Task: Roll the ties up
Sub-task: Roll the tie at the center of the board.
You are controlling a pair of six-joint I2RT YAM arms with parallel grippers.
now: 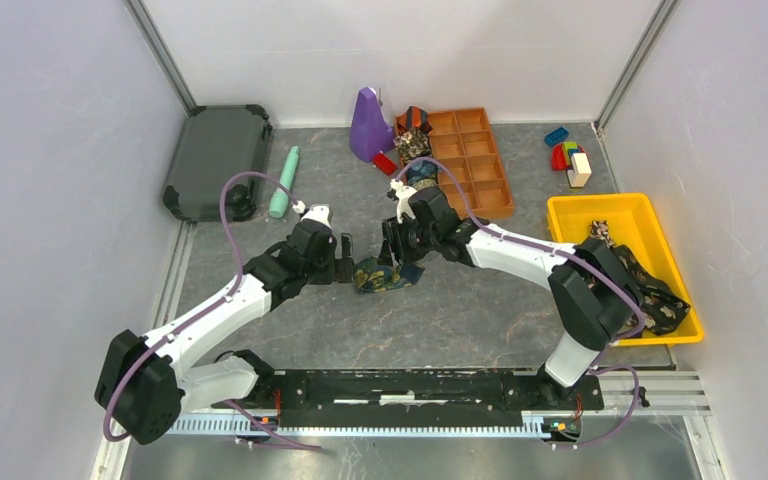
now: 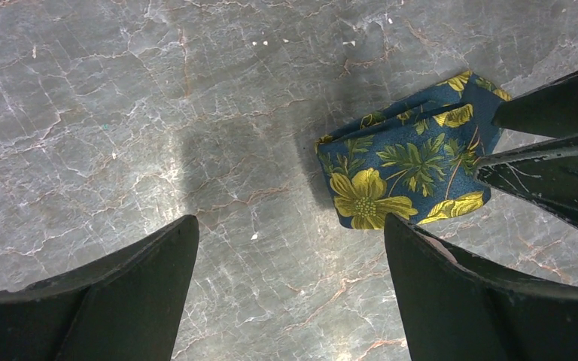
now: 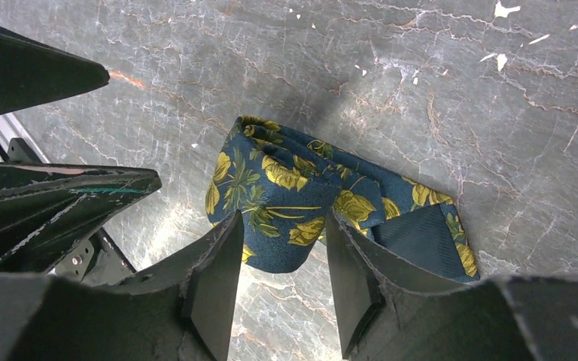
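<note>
A navy-gold floral tie (image 1: 378, 276) lies partly rolled on the grey table between both grippers. In the right wrist view the tie (image 3: 293, 188) has its rolled end between my right gripper's (image 3: 282, 226) fingers, which are closing on it from both sides; a flat tail spreads to the right. My right gripper (image 1: 397, 260) stands over the roll. My left gripper (image 1: 348, 266) is open and empty just left of the tie. In the left wrist view the tie (image 2: 399, 173) lies just beyond the right fingertip of the left gripper (image 2: 290, 222). More loose ties (image 1: 652, 288) fill the yellow bin.
An orange compartment tray (image 1: 485, 165) at the back holds rolled ties (image 1: 413, 143) at its left side. A purple object (image 1: 368, 125), a mint-green stick (image 1: 283, 182), a dark case (image 1: 218, 160), toy blocks (image 1: 568, 155) and the yellow bin (image 1: 572, 212) ring the work area.
</note>
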